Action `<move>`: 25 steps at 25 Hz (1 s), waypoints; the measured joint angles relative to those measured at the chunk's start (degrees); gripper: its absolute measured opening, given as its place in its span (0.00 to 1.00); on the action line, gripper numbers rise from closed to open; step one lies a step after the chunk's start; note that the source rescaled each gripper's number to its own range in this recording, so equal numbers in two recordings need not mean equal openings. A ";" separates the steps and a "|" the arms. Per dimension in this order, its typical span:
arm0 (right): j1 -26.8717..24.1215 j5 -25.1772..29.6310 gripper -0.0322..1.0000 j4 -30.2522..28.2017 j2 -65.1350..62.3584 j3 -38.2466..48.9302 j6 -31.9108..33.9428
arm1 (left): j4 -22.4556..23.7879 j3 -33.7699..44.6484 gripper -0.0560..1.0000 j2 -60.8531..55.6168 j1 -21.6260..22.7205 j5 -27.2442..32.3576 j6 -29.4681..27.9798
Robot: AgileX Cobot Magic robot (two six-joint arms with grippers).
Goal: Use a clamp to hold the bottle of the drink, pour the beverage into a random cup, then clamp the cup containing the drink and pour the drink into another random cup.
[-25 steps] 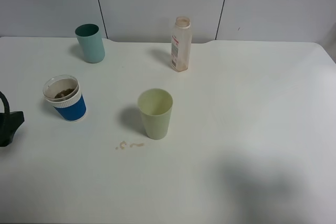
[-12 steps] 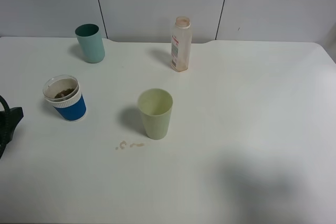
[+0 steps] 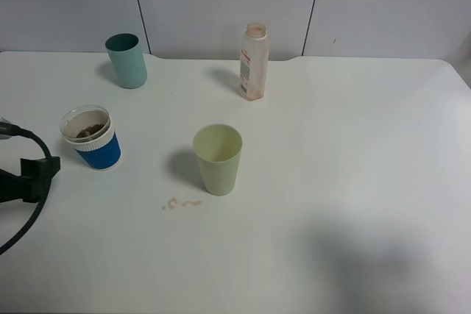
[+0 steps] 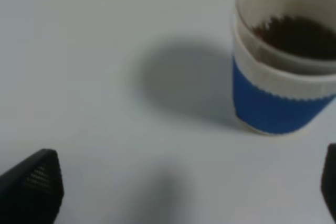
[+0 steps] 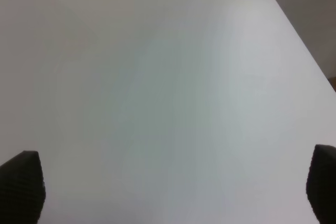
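Left gripper (image 4: pixel 181 190) wide open near blue cup (image 3: pixel 91 137) of brown drink (image 4: pixel 299 35), right gripper (image 5: pixel 172 182) wide open above table (image 5: pixel 157 77), bottle (image 3: pixel 253 62) upright, well apart.

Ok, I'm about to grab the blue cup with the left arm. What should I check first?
1. Blue cup upright with drink inside: ok.
2. Left fingers open: ok.
3. Cup centred between those fingers: not ok; it stands ahead of them, off toward one finger.
4. Teal tumbler upright, ready to receive: ok.
5. Table dry: not ok; brown drops lie near the pale green tumbler.
6. Right fingers open, away from the cups: ok.
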 joint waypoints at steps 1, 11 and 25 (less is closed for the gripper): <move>0.00 0.00 1.00 0.00 0.00 0.00 0.00 | 0.94 -0.04 1.00 3.58 0.00 -3.30 -0.06; 0.00 0.00 1.00 0.00 0.00 0.00 0.00 | 4.85 -0.18 1.00 33.73 0.00 -35.64 0.31; 0.00 0.00 1.00 0.00 0.00 0.00 0.00 | 4.45 -0.21 1.00 40.10 0.00 -38.54 7.53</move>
